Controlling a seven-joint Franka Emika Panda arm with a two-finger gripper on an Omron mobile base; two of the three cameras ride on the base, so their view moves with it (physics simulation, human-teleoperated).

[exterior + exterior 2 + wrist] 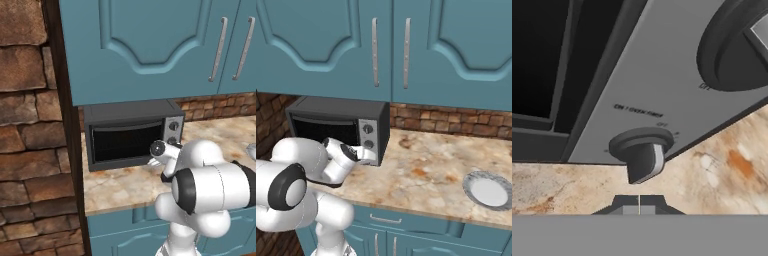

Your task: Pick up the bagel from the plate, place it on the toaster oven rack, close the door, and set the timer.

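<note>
Hand view puts the gripper (639, 204), fingers together, just below the timer (643, 154) at lower centre, door (127, 142) apparently shut at mid-frame, plate (488, 191) lower right in the right base view.

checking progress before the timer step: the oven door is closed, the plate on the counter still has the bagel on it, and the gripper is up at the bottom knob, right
Not quite. The plate is bare in the right base view, with no bagel on it. The rest holds: the door is closed, the plate sits on the counter, and the gripper is close in front of the timer, the bottom knob, in the hand view.
</note>
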